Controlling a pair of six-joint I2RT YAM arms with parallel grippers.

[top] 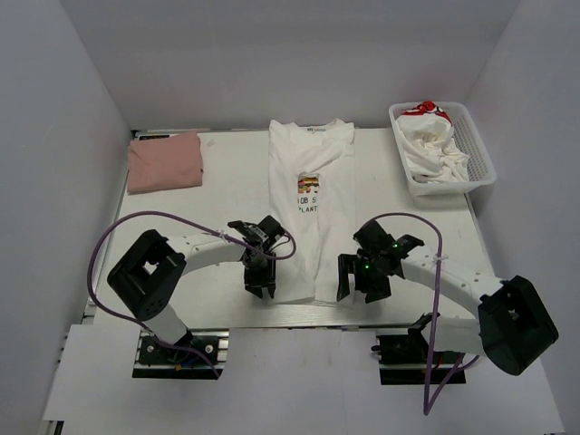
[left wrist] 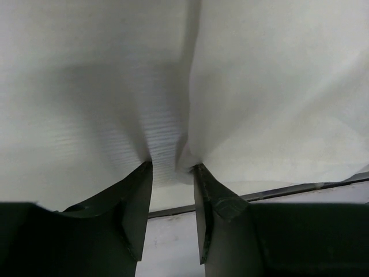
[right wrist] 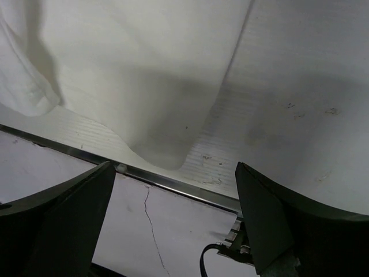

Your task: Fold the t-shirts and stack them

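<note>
1. T-shirt point(top: 313, 240), white with a colourful chest print and dark lettering, lies in the centre of the overhead frame. Its collar points toward the top, its sides are turned in to make a narrow strip, and its hem lies at the near table edge.
2. Left gripper point(left wrist: 173, 167) sits at the hem's lower-left corner. Its jaws are drawn close with cloth puckered up between the tips, so I judge it closing on the t-shirt, ready to carry the hem toward the collar.
3. Right gripper point(right wrist: 174, 165) hangs over the lower-right corner with jaws spread wide and nothing held. The corner lies between them, probably so that both ends can lift evenly.
4. Pink t-shirt point(top: 164, 161), folded, rests at upper left and is likely the base of the stack.
5. Mesh basket point(top: 477, 145) at upper right holds crumpled white t-shirts point(top: 430, 149), one showing red, not yet folded.
6. Table point(top: 208, 195) is white and matte, with a metal edge strip point(right wrist: 173, 183) along its near side. Plain white walls point(top: 299, 54) close it in on three sides.
</note>
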